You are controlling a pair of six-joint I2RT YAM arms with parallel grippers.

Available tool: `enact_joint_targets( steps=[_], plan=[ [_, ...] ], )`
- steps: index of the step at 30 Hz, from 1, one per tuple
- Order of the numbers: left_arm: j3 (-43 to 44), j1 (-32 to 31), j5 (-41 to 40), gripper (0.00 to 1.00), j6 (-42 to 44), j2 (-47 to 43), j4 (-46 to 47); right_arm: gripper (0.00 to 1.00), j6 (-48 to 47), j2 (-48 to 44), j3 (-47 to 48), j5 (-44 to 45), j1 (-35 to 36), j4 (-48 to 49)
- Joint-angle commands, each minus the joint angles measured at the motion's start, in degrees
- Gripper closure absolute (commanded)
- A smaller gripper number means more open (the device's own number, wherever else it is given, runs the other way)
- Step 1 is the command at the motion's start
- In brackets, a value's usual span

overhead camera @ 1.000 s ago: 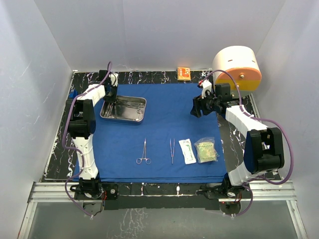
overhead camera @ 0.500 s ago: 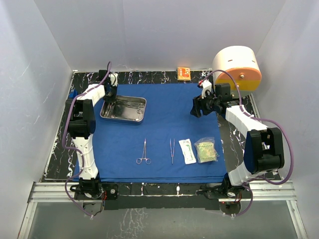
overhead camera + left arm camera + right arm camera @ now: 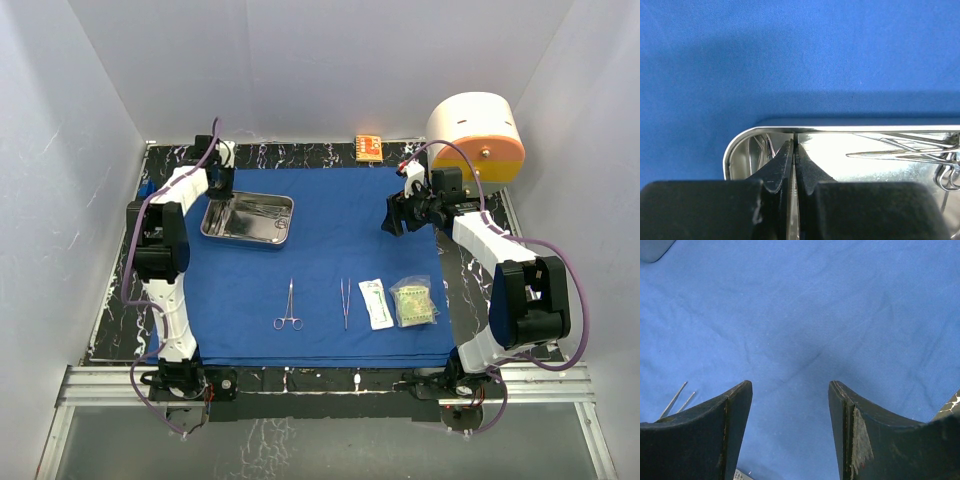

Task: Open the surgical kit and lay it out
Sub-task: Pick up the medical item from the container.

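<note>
The royal-blue cloth [image 3: 330,235] lies spread flat on the table. The steel tray [image 3: 226,226] sits at its far left with slim instruments [image 3: 262,209] inside. My left gripper [image 3: 221,192] is shut above the tray's far-left corner; in the left wrist view its fingertips [image 3: 785,155] are closed over the tray beside the instruments [image 3: 910,150]. Ring-handled forceps [image 3: 288,306], tweezers [image 3: 344,302] and two sealed packets [image 3: 376,303] [image 3: 414,303] lie in a row near the front. My right gripper [image 3: 393,216] is open and empty above bare cloth [image 3: 800,315] at the far right.
A big cream-and-orange cylinder [image 3: 478,135] stands at the far right corner, close behind my right arm. A small orange box [image 3: 368,147] lies beyond the cloth's far edge. Black marbled tabletop [image 3: 112,300] borders the cloth, with white walls around.
My left arm's elbow has shifted slightly to the left while the gripper has risen a little over the tray's corner. The tray, the laid-out items and my right arm look unmoved.
</note>
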Motion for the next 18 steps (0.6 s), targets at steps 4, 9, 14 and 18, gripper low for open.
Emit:
enact_joint_targets(
  steps=[4, 9, 14, 18],
  plan=[
    [1.6, -0.1, 1.4, 1.00, -0.2, -8.0, -0.8, 0.39, 0.4, -1.9, 0.8, -0.9, -0.3, 1.9],
    [1.9, -0.1, 2.2, 1.00, -0.2, -9.4, -1.8, 0.39, 0.3, -1.9, 0.8, -0.7, -0.3, 1.9],
    [1.3, -0.1, 2.8, 1.00, -0.4, -11.0, -1.9, 0.38, 0.3, -1.8, 0.8, -0.8, -0.3, 1.9],
    [0.7, -0.1, 3.0, 1.00, -0.6, -11.4, -1.7, 0.38, 0.3, -1.8, 0.8, -0.8, -0.4, 1.8]
  ],
)
